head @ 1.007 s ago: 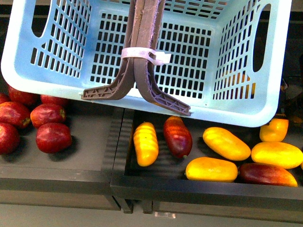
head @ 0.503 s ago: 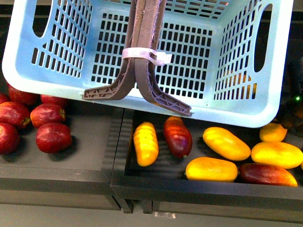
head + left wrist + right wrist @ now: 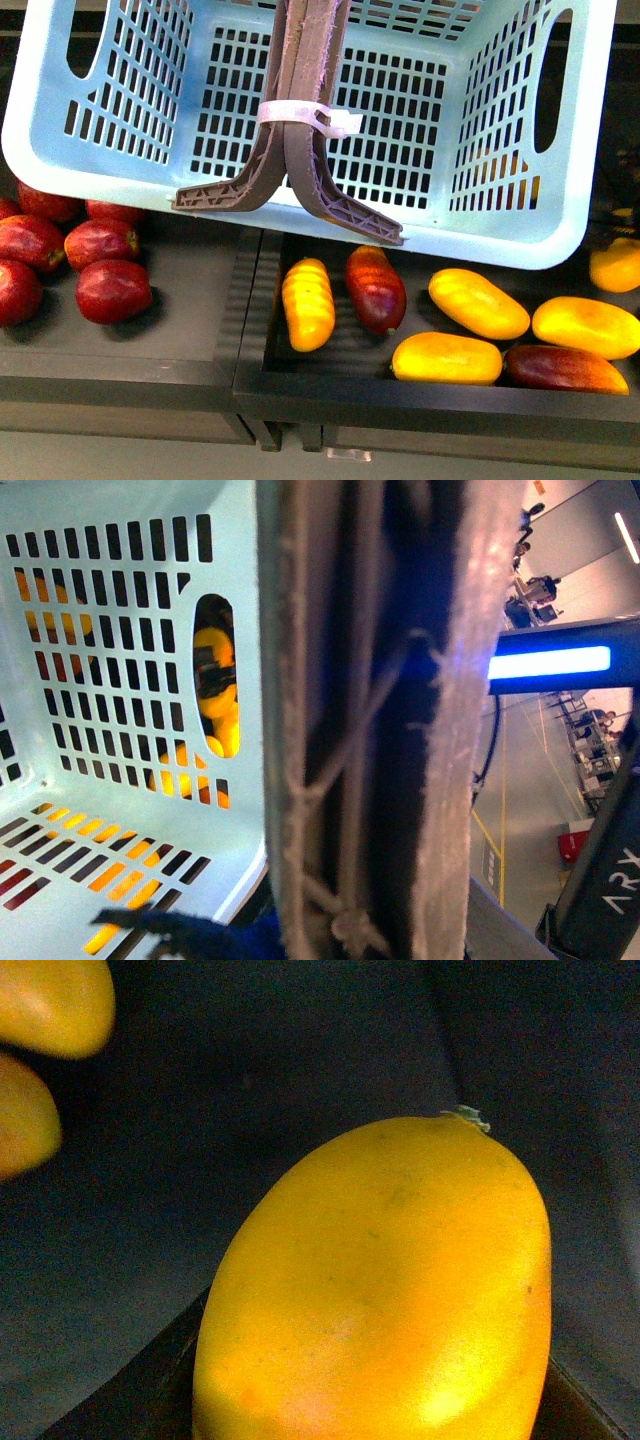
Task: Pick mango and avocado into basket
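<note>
The light turquoise basket point(image 3: 400, 120) hangs tilted over the fruit trays and holds nothing. Its brown-grey handles point(image 3: 305, 110), bound with a white zip tie point(image 3: 300, 113), stand together at its middle. My left gripper point(image 3: 370, 920) is shut on those handles, which fill the left wrist view and hide the jaws. My right gripper point(image 3: 370, 1410) is shut on a yellow-orange mango point(image 3: 385, 1290) that fills its view. In the front view that mango point(image 3: 615, 265) shows at the far right edge, beside the basket's corner. The avocado is out of view.
A black tray point(image 3: 255, 300) under the basket holds several yellow mangoes point(image 3: 478, 303) and dark red ones point(image 3: 375, 288). A second tray at the left holds several dark red fruits point(image 3: 112, 290). Both trays have raised front rims point(image 3: 420, 400).
The mango at the right edge has shifted right and slightly up, away from the tray's other fruit. The basket has swayed slightly and hangs in nearly the same place.
</note>
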{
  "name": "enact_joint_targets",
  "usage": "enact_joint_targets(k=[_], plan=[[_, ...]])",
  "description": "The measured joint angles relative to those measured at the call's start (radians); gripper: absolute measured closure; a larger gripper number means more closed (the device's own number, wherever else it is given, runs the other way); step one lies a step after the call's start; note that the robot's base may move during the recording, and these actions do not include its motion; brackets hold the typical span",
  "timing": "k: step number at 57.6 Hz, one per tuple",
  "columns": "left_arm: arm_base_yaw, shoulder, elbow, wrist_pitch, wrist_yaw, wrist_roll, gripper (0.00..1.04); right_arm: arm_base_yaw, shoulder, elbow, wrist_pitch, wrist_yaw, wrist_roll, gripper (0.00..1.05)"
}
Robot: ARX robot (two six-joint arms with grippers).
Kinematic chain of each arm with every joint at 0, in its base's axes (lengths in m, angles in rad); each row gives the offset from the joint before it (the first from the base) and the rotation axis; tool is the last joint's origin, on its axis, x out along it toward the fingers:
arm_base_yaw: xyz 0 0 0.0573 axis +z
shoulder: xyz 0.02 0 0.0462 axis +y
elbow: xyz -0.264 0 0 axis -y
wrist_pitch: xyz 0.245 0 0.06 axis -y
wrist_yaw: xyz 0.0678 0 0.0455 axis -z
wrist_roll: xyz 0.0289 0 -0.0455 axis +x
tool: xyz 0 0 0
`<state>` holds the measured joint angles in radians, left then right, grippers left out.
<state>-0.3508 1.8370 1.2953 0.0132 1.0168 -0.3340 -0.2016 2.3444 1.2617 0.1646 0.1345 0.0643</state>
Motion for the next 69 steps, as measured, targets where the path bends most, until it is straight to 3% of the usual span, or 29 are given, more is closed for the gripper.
enact_joint_targets(k=[11,19,26,39,47,52,63,69], plan=[[0.0,0.0,0.0,0.0,-0.002,0.0,0.9,-0.039,-0.249,-0.124,0.067,-0.074,0.031,0.39],[0.0,0.0,0.0,0.0,-0.002,0.0,0.9,-0.034,-0.454,-0.192,0.06,-0.209,0.105,0.39],[0.0,0.0,0.0,0.0,-0.001,0.0,0.9,0.006,-0.644,-0.227,0.031,-0.353,0.204,0.39],[0.0,0.0,0.0,0.0,-0.001,0.0,0.9,0.122,-0.888,-0.271,-0.005,-0.518,0.342,0.39],[0.0,0.0,0.0,0.0,-0.003,0.0,0.9,0.227,-0.975,-0.31,-0.022,-0.526,0.37,0.4],[0.0,0.0,0.0,0.0,-0.002,0.0,0.9,0.308,-0.991,-0.346,-0.032,-0.483,0.366,0.4],[0.0,0.0,0.0,0.0,-0.002,0.0,0.9,0.391,-0.986,-0.395,-0.048,-0.402,0.332,0.4],[0.0,0.0,0.0,0.0,-0.001,0.0,0.9,0.403,-0.986,-0.41,-0.03,-0.4,0.32,0.25]])
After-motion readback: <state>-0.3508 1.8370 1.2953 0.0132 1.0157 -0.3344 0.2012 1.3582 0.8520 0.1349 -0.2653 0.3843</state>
